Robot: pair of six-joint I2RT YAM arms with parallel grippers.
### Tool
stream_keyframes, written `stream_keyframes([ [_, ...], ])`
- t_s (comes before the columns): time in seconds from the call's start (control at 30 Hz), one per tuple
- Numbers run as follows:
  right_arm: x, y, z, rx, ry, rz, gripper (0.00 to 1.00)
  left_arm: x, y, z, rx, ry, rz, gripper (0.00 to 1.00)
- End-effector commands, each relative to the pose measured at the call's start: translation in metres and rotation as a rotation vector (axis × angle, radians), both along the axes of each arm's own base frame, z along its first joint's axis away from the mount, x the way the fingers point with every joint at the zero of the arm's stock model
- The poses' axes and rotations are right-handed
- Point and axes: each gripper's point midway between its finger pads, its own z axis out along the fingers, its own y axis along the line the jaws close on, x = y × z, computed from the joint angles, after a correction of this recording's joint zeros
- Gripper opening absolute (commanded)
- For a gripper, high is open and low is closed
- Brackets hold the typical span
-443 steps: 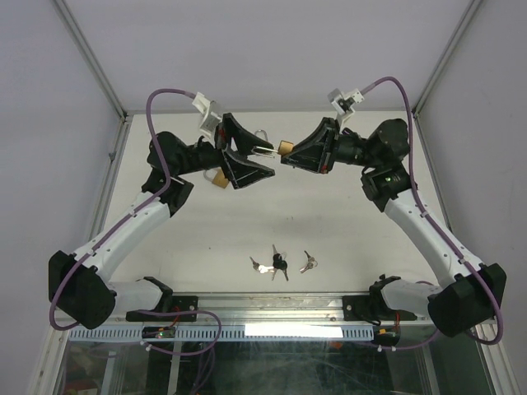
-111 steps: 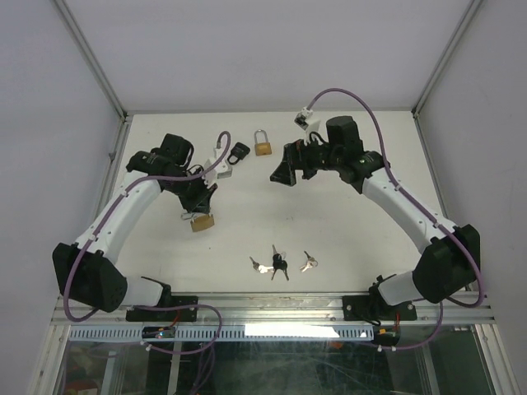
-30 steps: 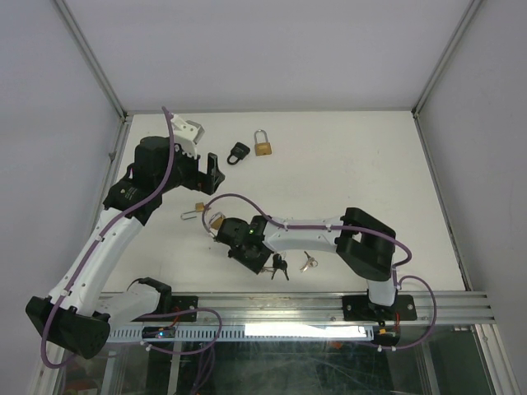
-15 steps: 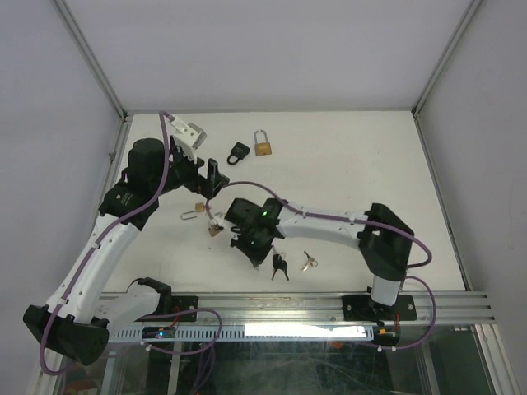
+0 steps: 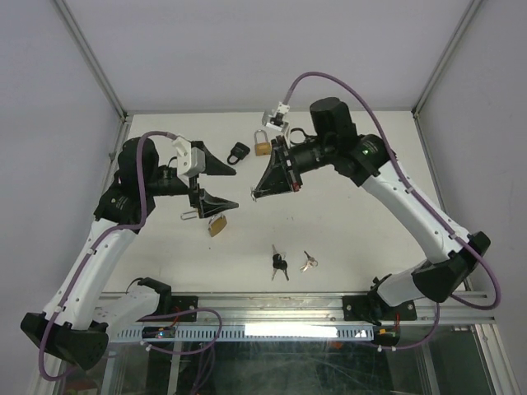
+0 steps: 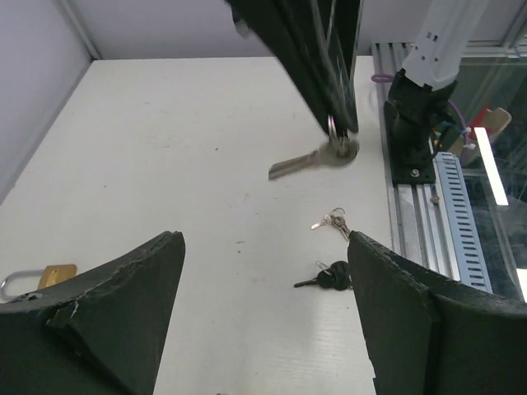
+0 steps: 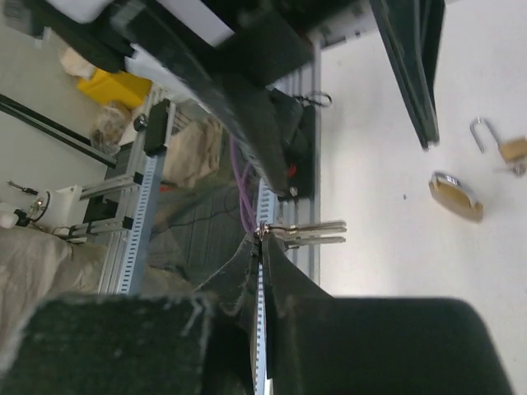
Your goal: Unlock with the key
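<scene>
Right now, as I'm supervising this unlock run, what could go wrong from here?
The right gripper pinches the silver keys only near their ring, so they may swivel or slip. The left gripper is open and empty while the nearby brass padlock lies loose on the table; keying it there would likely shove it. The grippers are close and could collide.

Silver key [image 6: 296, 164] hangs midair; brass padlock [image 5: 218, 225] lies flat.

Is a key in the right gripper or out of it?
In the gripper: the right gripper pinches the key at its ring end, blade sticking out in midair.
</scene>
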Motion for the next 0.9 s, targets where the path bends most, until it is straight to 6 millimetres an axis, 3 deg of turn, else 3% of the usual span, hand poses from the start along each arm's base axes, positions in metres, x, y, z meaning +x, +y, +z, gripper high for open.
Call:
stream_keyframes([
  [0.0,-0.018,-0.017,0.073,0.232,-0.079,0.096,0.0,-0.027,-0.004,0.008,-0.026,-0.105,-0.177,0.81],
  [0.17,-0.016,-0.022,0.088,0.292,-0.096,0.108,0.0,-0.021,-0.008,0.021,-0.064,-0.08,-0.163,0.62],
  [0.3,-0.014,-0.024,0.094,0.308,-0.122,0.094,0.0,-0.024,-0.013,0.026,-0.079,-0.103,-0.191,0.55],
  [0.47,-0.009,-0.022,0.103,0.345,-0.141,0.062,0.0,-0.025,-0.03,0.022,-0.1,-0.085,-0.177,0.56],
  [0.67,-0.006,-0.021,0.107,0.365,-0.14,0.05,0.0,-0.019,-0.038,0.044,-0.19,-0.119,-0.137,0.43],
  [0.77,-0.004,-0.021,0.108,0.37,-0.152,0.036,0.0,-0.019,-0.042,0.042,-0.19,-0.098,-0.139,0.35],
  [0.87,-0.001,-0.022,0.108,0.374,-0.16,0.021,0.0,-0.02,-0.043,0.042,-0.195,-0.103,-0.141,0.34],
])
